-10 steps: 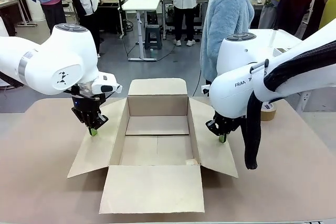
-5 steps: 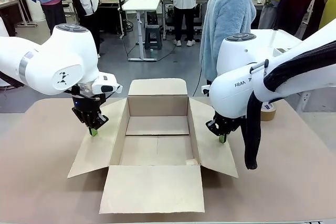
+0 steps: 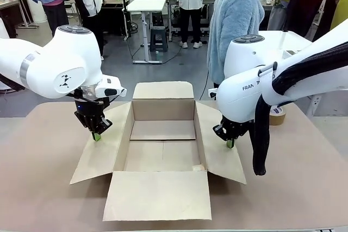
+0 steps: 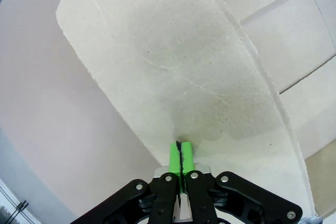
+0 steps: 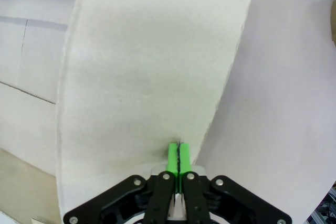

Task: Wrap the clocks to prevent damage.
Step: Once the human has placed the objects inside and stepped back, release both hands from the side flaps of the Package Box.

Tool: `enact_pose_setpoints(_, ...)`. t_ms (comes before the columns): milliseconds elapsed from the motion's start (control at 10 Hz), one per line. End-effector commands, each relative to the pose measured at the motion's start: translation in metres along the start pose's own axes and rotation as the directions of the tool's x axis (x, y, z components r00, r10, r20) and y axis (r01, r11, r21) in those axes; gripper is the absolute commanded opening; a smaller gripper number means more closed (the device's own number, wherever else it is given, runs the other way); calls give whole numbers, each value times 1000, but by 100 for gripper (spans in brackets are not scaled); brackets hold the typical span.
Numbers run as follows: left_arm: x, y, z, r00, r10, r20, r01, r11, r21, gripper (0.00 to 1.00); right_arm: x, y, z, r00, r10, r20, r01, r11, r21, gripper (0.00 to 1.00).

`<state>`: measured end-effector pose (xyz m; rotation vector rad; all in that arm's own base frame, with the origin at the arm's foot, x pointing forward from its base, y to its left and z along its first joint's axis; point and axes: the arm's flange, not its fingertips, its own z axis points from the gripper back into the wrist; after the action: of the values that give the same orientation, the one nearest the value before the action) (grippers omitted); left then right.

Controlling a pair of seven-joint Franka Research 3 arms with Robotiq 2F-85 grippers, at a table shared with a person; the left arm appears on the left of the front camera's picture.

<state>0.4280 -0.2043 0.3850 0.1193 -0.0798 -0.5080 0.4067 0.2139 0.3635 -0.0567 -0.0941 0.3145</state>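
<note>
The bubble-wrapped clocks are out of view. An open brown cardboard box (image 3: 162, 134) sits mid-table, bare inside, with its flaps spread outward. My left gripper (image 3: 96, 136) is shut, its green pads (image 4: 175, 156) pinching the outer edge of the box's left flap (image 4: 173, 66). Across the box, my right gripper (image 3: 230, 144) is shut the same way on the outer edge of the right flap (image 5: 152, 61), with its pads (image 5: 172, 158) pressed together around the cardboard.
A brown tape roll (image 3: 277, 115) lies on the table at the right, behind my right arm. A person in a light blue fleece (image 3: 234, 20) stands at the far side. The front flap (image 3: 157, 195) lies flat toward the table's near edge.
</note>
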Motion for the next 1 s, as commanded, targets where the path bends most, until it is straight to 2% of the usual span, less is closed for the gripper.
enact_pose_setpoints(0,-1,1,2,1000,-5,4,5,1000,10,0,-1,3,-1,1000,-8,-4,8,1000,-11,1)
enact_pose_setpoints(900,-1,1,2,1000,-5,4,5,1000,10,0,-1,3,-1,1000,-8,-4,8,1000,-11,1)
